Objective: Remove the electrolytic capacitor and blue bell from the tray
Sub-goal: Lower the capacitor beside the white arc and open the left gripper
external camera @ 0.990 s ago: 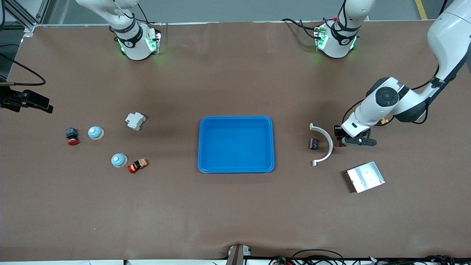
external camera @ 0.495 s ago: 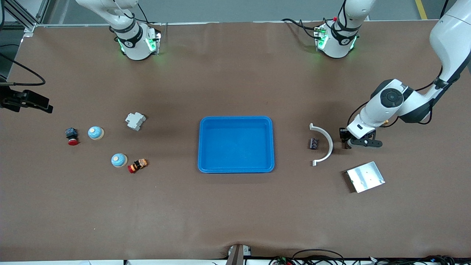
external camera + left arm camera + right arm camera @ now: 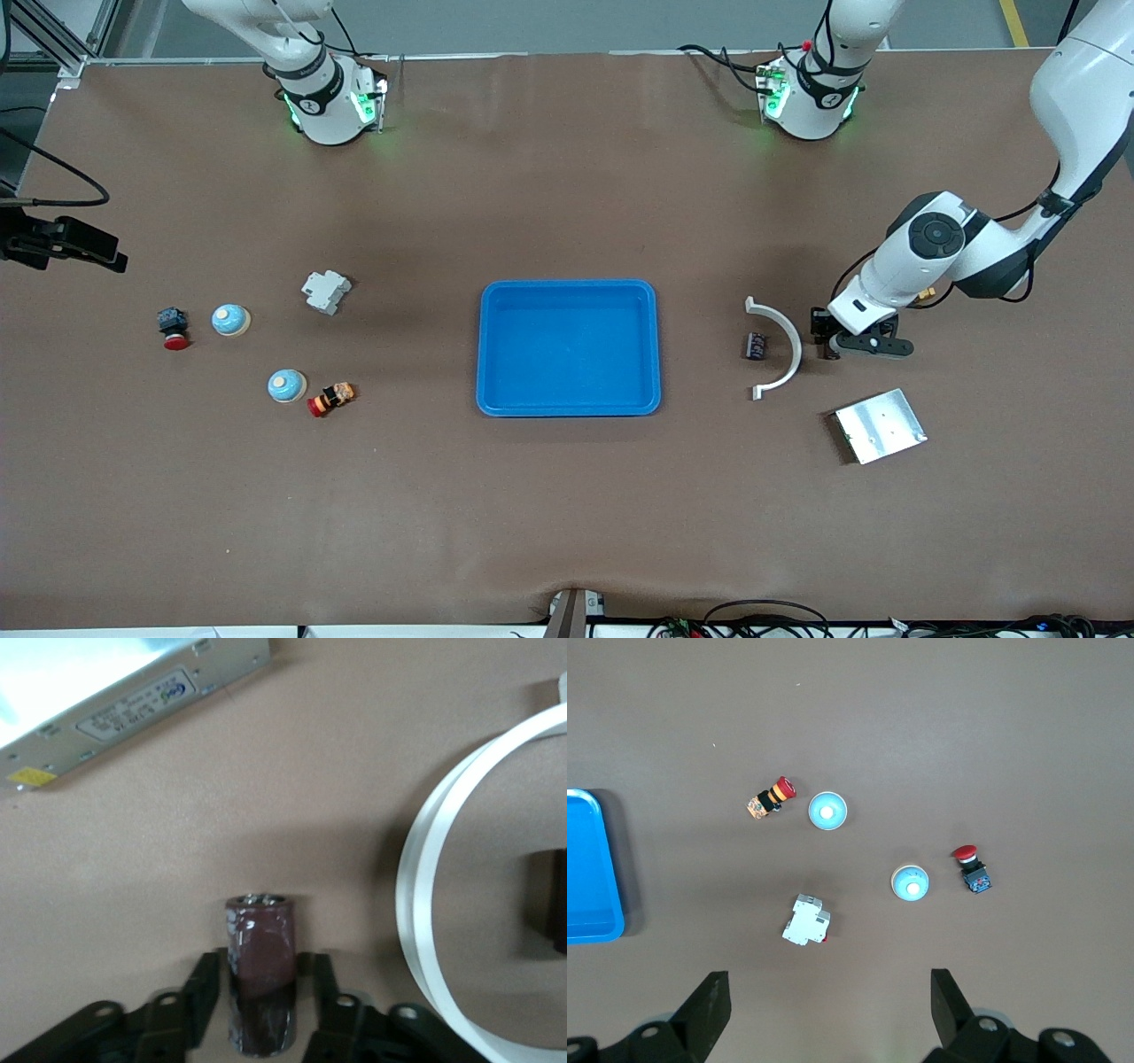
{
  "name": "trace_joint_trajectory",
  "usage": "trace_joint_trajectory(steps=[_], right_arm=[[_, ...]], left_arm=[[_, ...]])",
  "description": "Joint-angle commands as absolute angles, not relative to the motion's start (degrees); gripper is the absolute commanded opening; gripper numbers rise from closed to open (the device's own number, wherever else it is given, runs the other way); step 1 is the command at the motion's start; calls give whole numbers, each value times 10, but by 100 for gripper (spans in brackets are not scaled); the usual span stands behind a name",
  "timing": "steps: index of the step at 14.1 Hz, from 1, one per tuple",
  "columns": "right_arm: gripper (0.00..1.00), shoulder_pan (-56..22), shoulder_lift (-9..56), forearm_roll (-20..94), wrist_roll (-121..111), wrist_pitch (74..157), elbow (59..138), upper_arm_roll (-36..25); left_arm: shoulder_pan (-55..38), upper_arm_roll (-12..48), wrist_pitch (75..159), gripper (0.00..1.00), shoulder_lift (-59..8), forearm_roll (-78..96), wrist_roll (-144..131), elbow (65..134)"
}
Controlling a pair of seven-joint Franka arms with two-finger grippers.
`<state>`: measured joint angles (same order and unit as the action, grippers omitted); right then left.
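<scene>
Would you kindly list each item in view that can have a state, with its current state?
blue tray: empty.
capacitor: on the table, between the left gripper fingers, jaws not touching it.
right gripper: open, holding nothing, high over the bells.
two bells: upright on the table.

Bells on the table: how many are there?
2, both toward the right arm's end of the table. One bell sits beside the red-capped push button; the other bell lies nearer the front camera, beside the orange-bodied button. None looks hidden.
</scene>
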<state>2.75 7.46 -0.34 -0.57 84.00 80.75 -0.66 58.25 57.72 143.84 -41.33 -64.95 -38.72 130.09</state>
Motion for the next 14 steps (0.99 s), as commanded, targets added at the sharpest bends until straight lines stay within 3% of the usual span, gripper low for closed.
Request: trace_joint_trajectory(steps=[1, 6, 14], right_arm=[[100, 41, 73, 8, -4, 835, 802, 0], [100, 41, 73, 8, -4, 835, 802, 0], [100, 42, 73, 8, -4, 834, 802, 0]], left_arm=[[577, 568, 1443, 100, -411, -661, -396, 1288], [581, 565, 1442, 100, -410, -634, -395, 1251], [586, 579, 1437, 100, -371, -554, -396, 1246]])
